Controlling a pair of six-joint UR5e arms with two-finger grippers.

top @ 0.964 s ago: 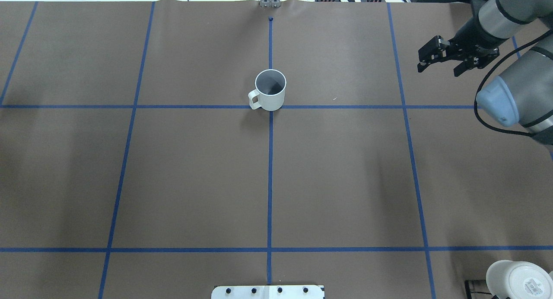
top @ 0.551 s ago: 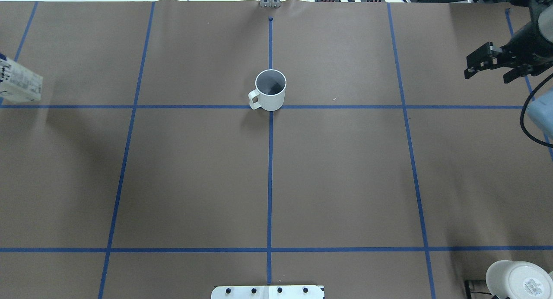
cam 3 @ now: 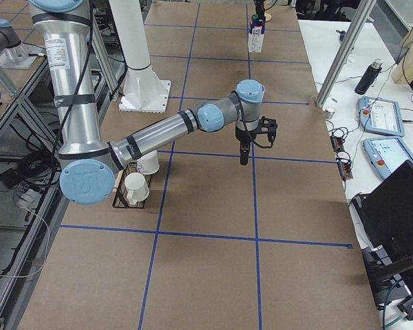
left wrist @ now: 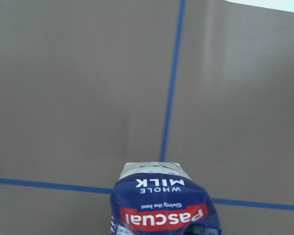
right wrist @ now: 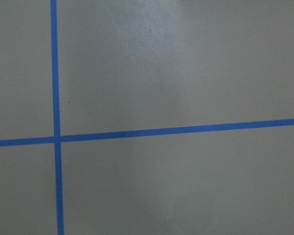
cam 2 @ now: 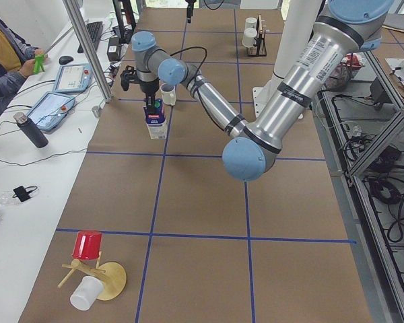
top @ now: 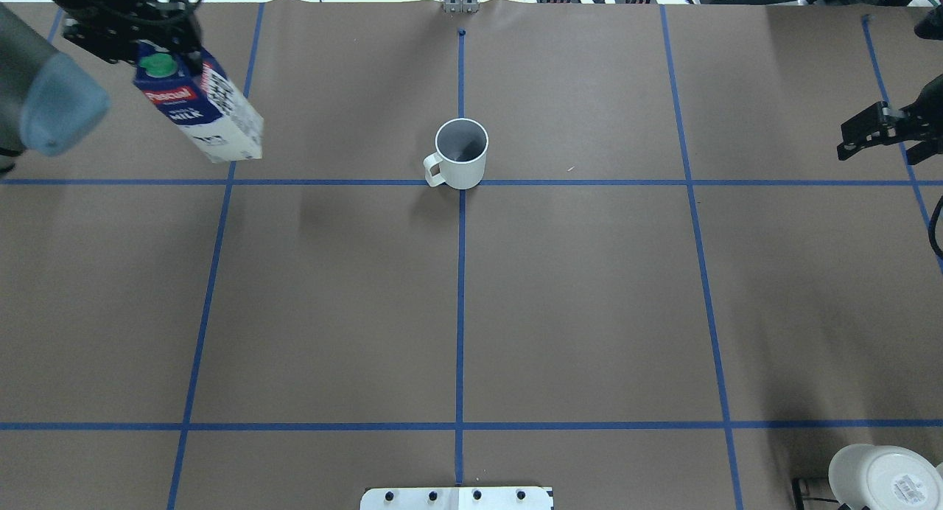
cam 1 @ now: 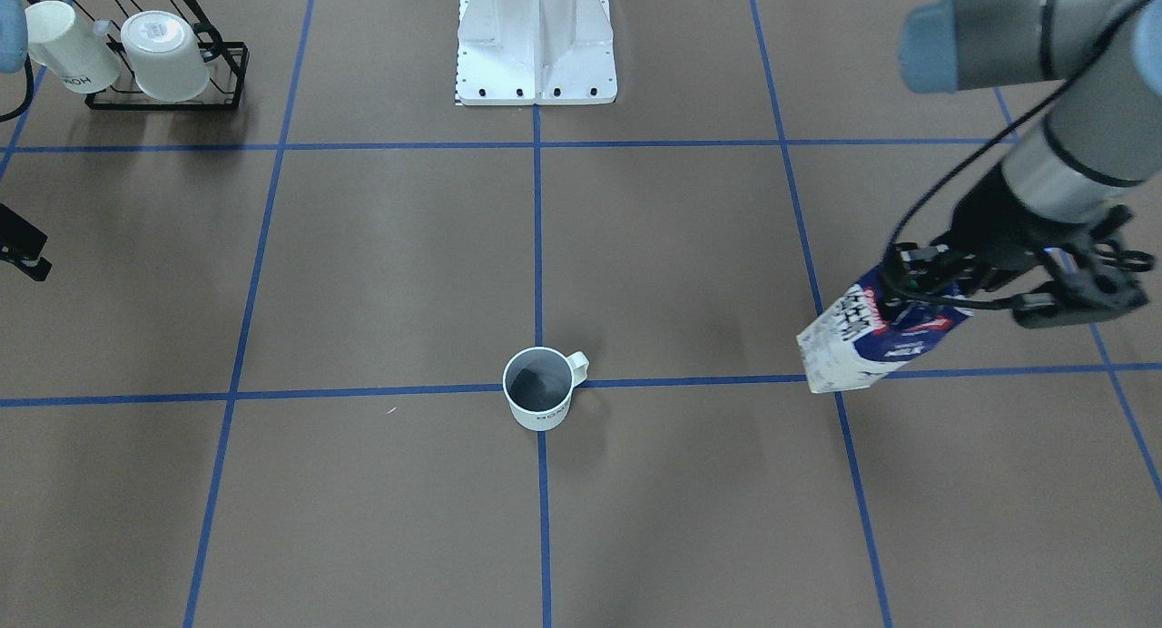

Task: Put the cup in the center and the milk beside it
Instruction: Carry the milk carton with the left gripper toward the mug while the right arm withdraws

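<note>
Overhead view, clock bearings taken from the cup. The cup (top: 460, 156) stands upright on the brown paper table (top: 589, 311), its base touching the 12 o'clock side of a crossing of blue tape lines (top: 331, 182), with its handle turned toward 8 o'clock and the dark inside facing up. The milk (top: 202, 112) is at about 10 o'clock, well apart from the cup. It is nearly upright, green cap uppermost. Its shadow lies separate on the paper, so it appears clear of the table. The left gripper (top: 147, 46) has its jaws pinching the carton's top end, one finger on each side near the cap. The left wrist view shows the "WHOLE MILK" face hanging below the camera. The right gripper (top: 880, 130) is at 3 o'clock, near the table edge, with jaws spread and nothing between them. Its wrist view shows only paper and tape. An upturned white mug (top: 884, 480) sits at the 5 o'clock corner.
</note>
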